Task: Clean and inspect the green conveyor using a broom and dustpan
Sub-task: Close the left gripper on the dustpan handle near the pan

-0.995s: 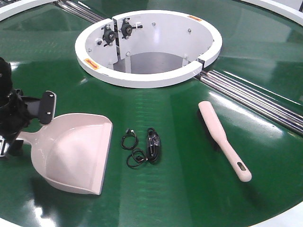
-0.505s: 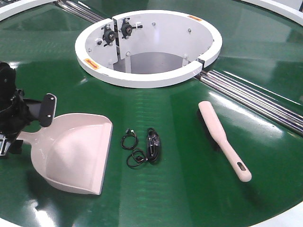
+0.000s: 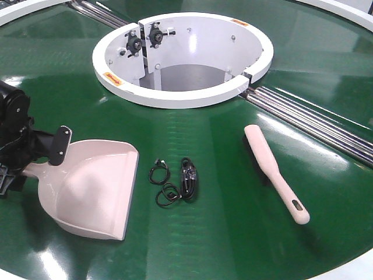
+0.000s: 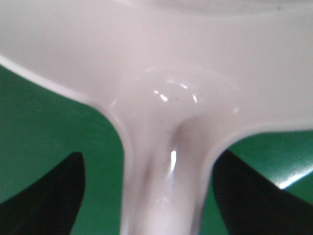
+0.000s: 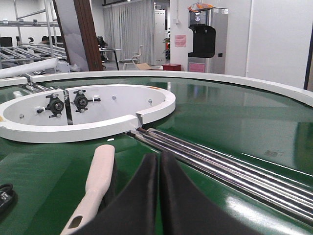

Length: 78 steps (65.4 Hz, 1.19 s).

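The pink dustpan (image 3: 96,186) lies on the green conveyor (image 3: 221,233) at the left, mouth to the lower right and handle pointing left. My left gripper (image 3: 35,163) is open and straddles that handle. In the left wrist view the handle (image 4: 164,186) runs between the two dark fingers (image 4: 49,196) with green gaps on both sides. The pink broom (image 3: 274,172) lies flat at the right, slotted end nearest me. My right gripper (image 5: 159,161) is shut and empty well above the belt, with the broom (image 5: 98,176) close to its left. It is out of the front view.
A coiled black cable (image 3: 178,181) lies between the dustpan and the broom. The white-rimmed centre hole (image 3: 180,96) is behind them. Steel rollers (image 3: 315,119) run diagonally at the right, just right of my right gripper (image 5: 220,161).
My left gripper has lowered and shifted toward the dustpan handle; its visible finger sits lower beside the pan's rear. Dustpan, broom and cable have not moved.
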Motion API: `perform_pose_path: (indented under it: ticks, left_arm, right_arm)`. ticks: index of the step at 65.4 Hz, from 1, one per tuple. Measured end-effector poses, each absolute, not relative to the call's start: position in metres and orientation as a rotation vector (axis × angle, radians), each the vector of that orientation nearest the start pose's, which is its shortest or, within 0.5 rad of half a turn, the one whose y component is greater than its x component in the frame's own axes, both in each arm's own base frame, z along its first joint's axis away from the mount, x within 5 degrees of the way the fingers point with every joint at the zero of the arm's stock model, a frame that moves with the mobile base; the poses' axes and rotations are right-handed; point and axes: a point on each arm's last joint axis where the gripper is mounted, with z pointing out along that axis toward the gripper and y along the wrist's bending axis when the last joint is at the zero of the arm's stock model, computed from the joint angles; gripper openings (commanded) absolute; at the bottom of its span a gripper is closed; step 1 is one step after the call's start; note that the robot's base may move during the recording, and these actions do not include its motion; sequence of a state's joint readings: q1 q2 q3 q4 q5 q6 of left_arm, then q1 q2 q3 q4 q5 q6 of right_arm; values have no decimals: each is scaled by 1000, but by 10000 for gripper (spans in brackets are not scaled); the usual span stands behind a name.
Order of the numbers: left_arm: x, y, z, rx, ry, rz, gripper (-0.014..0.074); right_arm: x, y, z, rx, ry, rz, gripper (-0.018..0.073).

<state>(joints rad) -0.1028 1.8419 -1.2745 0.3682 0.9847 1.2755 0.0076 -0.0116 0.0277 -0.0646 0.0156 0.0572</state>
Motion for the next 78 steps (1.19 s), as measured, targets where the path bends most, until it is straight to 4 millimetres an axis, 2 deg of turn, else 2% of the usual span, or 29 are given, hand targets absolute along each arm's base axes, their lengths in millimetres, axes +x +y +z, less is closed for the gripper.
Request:
perform_pose_path:
  ticks: [17,28,50,66,78]
  left_arm:
    - [358,-8,203,2308,2221,535,-10]
    - [356,-9,204,2316,2236,524,-8]
    - [348,-9,220,2301,2244,542,-8]
    - [347,-25,221,2338,2205,549,-7]
    - [349,-29,222,2257,2245,625,-7]
  right_arm:
    - [57,0,203,-11,1515,-1,-9]
    - [57,0,203,-11,1515,-1,-9]
    - [57,0,203,-11,1515,-1,-9]
    - [57,0,203,-11,1515,-1,-9]
    - [57,0,203,-11,1515,-1,-9]
